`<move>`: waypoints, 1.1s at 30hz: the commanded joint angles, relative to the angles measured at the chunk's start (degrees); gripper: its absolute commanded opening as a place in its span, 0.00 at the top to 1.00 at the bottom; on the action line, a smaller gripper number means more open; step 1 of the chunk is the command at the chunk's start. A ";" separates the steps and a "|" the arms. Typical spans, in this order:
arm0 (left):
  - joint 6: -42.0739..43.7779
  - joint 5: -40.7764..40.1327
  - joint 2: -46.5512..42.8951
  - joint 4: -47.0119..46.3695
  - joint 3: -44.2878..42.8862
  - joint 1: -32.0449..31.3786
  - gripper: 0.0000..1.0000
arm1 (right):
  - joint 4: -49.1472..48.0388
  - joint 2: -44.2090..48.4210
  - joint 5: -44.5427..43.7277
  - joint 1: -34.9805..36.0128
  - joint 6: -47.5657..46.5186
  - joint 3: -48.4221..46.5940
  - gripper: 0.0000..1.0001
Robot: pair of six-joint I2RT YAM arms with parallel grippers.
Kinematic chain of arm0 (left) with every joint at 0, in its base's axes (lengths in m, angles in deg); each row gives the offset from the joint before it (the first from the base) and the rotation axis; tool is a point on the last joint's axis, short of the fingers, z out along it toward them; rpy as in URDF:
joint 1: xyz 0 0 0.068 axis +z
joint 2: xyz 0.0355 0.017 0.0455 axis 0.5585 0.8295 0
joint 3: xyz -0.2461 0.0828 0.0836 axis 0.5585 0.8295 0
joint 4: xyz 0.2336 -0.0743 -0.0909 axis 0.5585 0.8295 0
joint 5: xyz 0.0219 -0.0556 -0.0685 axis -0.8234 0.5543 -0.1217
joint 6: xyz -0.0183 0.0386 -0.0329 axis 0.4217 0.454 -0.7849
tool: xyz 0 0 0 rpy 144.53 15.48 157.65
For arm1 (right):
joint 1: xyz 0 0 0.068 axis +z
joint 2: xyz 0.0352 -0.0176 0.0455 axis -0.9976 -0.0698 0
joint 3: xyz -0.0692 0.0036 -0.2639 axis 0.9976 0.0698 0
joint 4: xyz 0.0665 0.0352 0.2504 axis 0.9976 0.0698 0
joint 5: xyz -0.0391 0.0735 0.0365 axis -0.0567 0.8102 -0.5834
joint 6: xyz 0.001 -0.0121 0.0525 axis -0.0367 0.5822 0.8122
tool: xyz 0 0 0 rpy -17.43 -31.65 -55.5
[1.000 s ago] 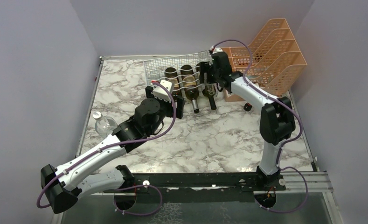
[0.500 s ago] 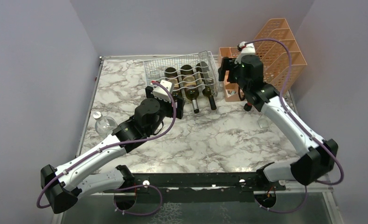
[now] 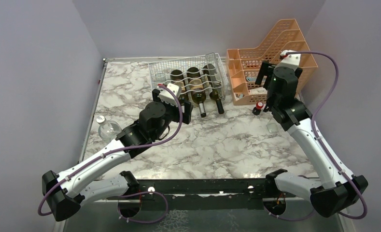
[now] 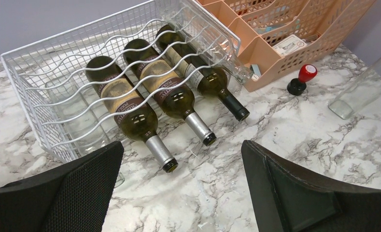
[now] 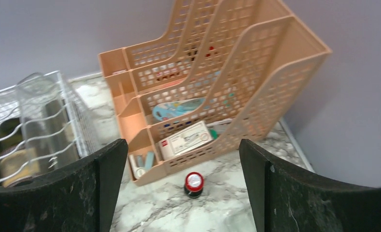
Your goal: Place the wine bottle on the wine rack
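Top view: three dark-green wine bottles lie in the white wire wine rack, just ahead of the left pincer. Left wrist: jaws wide, empty; brown labels, necks toward it. Right wrist: right pincer wide, empty, rack at its left.

The wine rack, a white wire-grid basket with wavy wire rows, sat at the far middle of the marble desk, its open front facing the near edge. Three dark wine bottles with brown labels lay side by side in its cradles, bases at the back and necks poking out past the front, two capped in silver foil and the right one in black. A clear glass bottle lay just to their right, along the rack's right wall.
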 commanded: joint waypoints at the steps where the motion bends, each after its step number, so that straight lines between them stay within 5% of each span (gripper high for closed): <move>1: 0.08 2.31 -0.82 -1.87 -0.68 0.29 0.01 | -0.77 2.59 -8.09 -3.13 0.11 0.98 0.12; 15: 0.72 2.38 -2.06 -1.35 -1.52 0.27 0.01 | 12.03 2.41 -11.22 -14.07 20.04 5.94 0.12; 27: 0.65 3.11 -1.88 -2.01 -1.27 0.28 0.01 | 10.39 3.07 -11.59 -14.16 23.21 13.81 0.19; 33: 1.33 2.32 -2.38 -2.00 -0.72 0.24 0.01 | 5.43 4.91 -12.08 -14.16 19.62 16.52 0.34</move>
